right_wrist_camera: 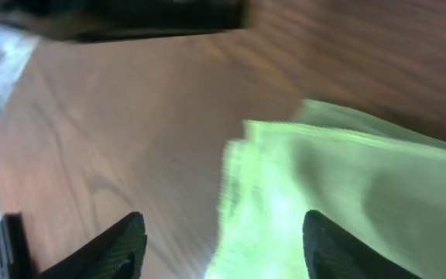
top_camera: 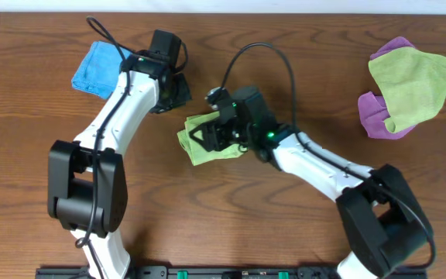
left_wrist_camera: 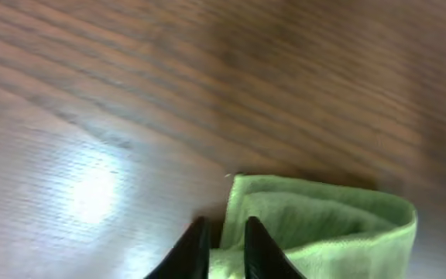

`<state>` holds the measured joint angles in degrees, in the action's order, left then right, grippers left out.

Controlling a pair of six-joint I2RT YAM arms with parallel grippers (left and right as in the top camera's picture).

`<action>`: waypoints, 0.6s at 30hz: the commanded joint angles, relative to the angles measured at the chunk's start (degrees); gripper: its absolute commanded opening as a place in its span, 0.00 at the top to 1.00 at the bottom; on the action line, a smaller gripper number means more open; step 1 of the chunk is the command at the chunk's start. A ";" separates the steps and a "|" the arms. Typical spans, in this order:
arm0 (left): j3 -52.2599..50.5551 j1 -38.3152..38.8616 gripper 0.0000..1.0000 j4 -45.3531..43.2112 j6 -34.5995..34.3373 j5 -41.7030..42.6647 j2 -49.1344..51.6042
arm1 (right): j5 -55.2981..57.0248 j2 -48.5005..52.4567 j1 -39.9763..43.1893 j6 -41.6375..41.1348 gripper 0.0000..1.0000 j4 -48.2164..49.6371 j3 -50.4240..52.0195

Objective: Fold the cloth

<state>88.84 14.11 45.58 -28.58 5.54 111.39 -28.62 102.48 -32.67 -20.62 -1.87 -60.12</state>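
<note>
Since the cloth [top_camera: 196, 149] lies part-folded at mid-bench [top_camera: 300, 46] directly under the right pincer [right_wrist_camera: 227, 244], the right arm is the nearer. Its jaws stand wide apart, straddling a cloth edge.

Cloth long axis: roughly left-right in the overhead view, slightly tilted.

Left pincer [left_wrist_camera: 224, 232]: just beside one cloth corner, fingers nearly together. No fabric is pinched.

Containers: none in view.

Blue cloth [top_camera: 95, 70] sits at far left. Olive cloth [top_camera: 416, 81] lies over purple cloth [top_camera: 374, 120] at far right. All are well apart from the work.
</note>
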 commanded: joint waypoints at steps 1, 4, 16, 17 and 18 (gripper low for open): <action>1.25 -1.36 0.73 2.14 0.13 -1.01 -2.45 | 0.07 -4.48 4.44 0.57 0.01 -3.54 -1.07; 1.25 -2.08 0.58 3.50 1.86 1.51 -2.78 | 0.13 -9.09 8.28 5.38 0.01 -10.32 -1.07; 1.25 -2.91 0.05 10.19 1.79 14.12 -2.78 | 6.03 -28.92 20.06 21.18 0.01 -43.21 -0.94; 1.22 -2.91 0.05 10.80 1.70 14.38 -2.78 | 6.36 -30.40 21.38 21.49 0.01 -45.38 -0.72; 1.22 -2.91 0.05 11.65 1.73 15.15 -2.78 | 6.34 -33.22 23.54 22.53 0.01 -47.82 0.04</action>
<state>88.99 11.62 56.36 -26.81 17.87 110.34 -23.40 72.82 -11.75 -2.15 -47.90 -60.58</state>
